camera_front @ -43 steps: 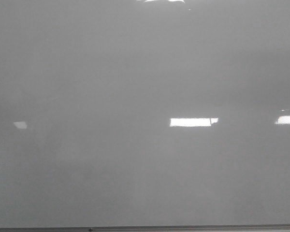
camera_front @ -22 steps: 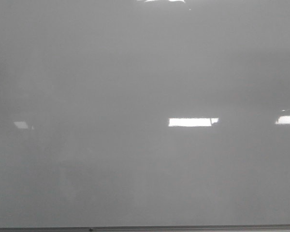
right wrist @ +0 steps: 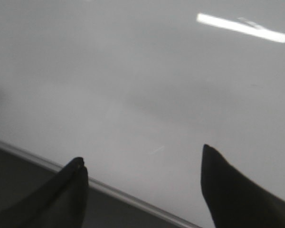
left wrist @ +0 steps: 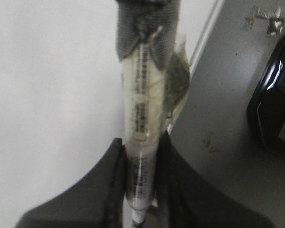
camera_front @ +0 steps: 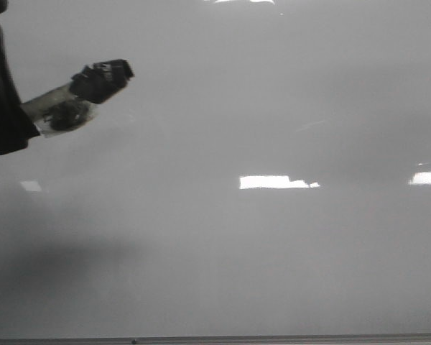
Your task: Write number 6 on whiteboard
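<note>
The left claw [left wrist: 141, 190] is clenched on a marker [camera_front: 79, 93] at ten o'clock of the whiteboard [camera_front: 258, 244]. The right claw [right wrist: 142, 175] hangs released, fingers spread before the board's lower frame.

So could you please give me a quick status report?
Left gripper shut on marker, right gripper open, empty. Whiteboard blank, no 6 yet. Nothing in the way.

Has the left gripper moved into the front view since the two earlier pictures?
Yes. The left gripper, holding the marker, has come in from the left edge, over the upper left of the whiteboard.
</note>
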